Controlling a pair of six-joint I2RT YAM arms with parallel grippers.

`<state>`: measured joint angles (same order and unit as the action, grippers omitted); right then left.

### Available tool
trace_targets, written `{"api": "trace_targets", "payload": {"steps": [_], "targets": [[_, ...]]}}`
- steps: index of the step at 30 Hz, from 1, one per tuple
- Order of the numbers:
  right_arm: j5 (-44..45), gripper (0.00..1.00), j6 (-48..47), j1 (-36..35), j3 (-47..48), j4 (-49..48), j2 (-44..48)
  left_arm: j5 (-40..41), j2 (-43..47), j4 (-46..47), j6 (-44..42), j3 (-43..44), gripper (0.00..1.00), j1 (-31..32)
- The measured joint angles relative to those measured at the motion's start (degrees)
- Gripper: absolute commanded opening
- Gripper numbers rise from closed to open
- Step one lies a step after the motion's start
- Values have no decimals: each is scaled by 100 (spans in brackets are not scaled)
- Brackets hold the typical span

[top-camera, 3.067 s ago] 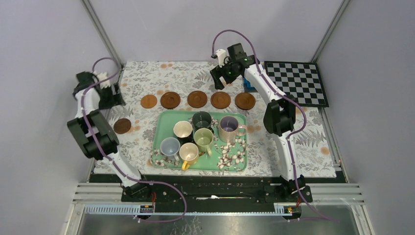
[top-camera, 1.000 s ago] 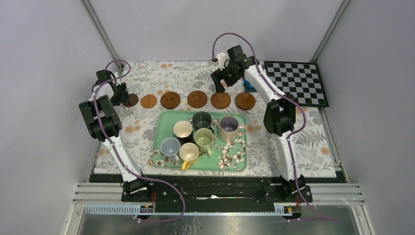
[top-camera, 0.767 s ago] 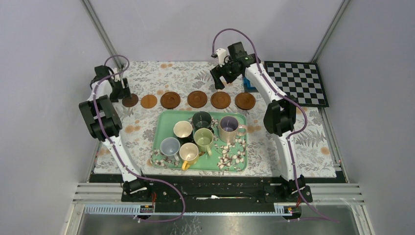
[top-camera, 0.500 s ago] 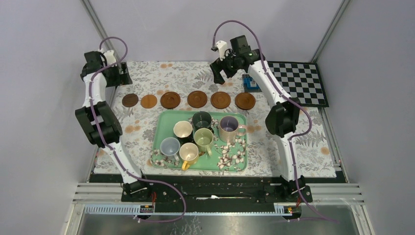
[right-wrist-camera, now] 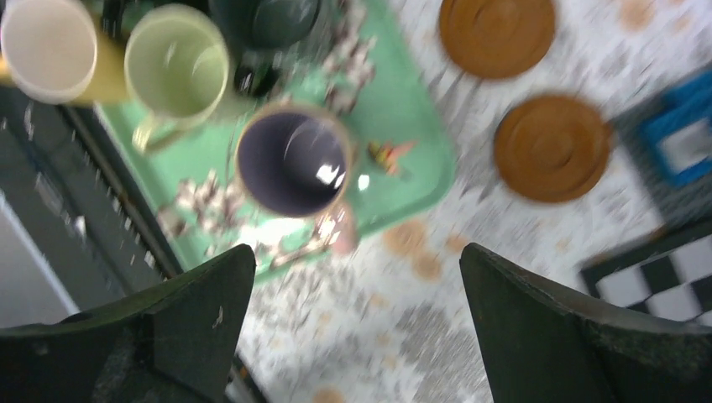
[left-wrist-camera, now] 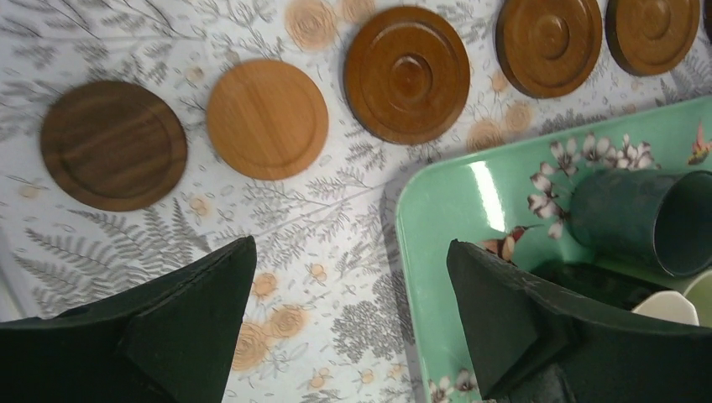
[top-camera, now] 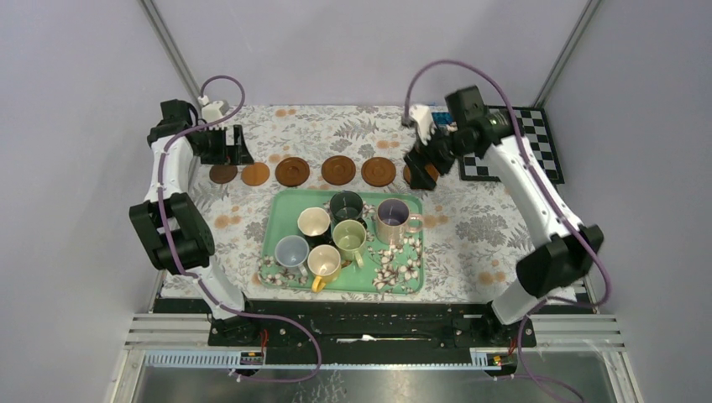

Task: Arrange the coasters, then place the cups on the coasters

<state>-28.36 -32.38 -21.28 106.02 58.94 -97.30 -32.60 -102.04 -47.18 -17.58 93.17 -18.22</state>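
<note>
coasters (top-camera: 339, 170): six in a row behind the green tray (top-camera: 409, 277), one per cup
cups (top-camera: 349, 238): all clustered on the tray, none placed yet
left gripper (left-wrist-camera: 348, 248): spread, empty, above the row's left end
right gripper (right-wrist-camera: 357, 250): spread, empty, facing the purple-lined cup (right-wrist-camera: 291, 161), likely first pick

— What is different now?
— The dark coaster (top-camera: 222, 174) no longer lies alone left of the tray (top-camera: 277, 220); it now ends the row. The left gripper (top-camera: 238, 144) has released it and lifted away.
— And the right gripper (top-camera: 422, 164)?
— It has swung right, near the rightmost coaster (right-wrist-camera: 552, 148).
</note>
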Motion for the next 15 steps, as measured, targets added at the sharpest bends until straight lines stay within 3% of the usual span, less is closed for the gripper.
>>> {"api": "trace_targets", "payload": {"steps": [6, 15], "targets": [[35, 99, -822, 111, -2260, 111, 1436, -208, 0, -122, 17, -149, 93, 31], [289, 99, -1672, 92, -4009, -1322, 1547, -328, 0, -125, 153, -125, 92, 175]]}}
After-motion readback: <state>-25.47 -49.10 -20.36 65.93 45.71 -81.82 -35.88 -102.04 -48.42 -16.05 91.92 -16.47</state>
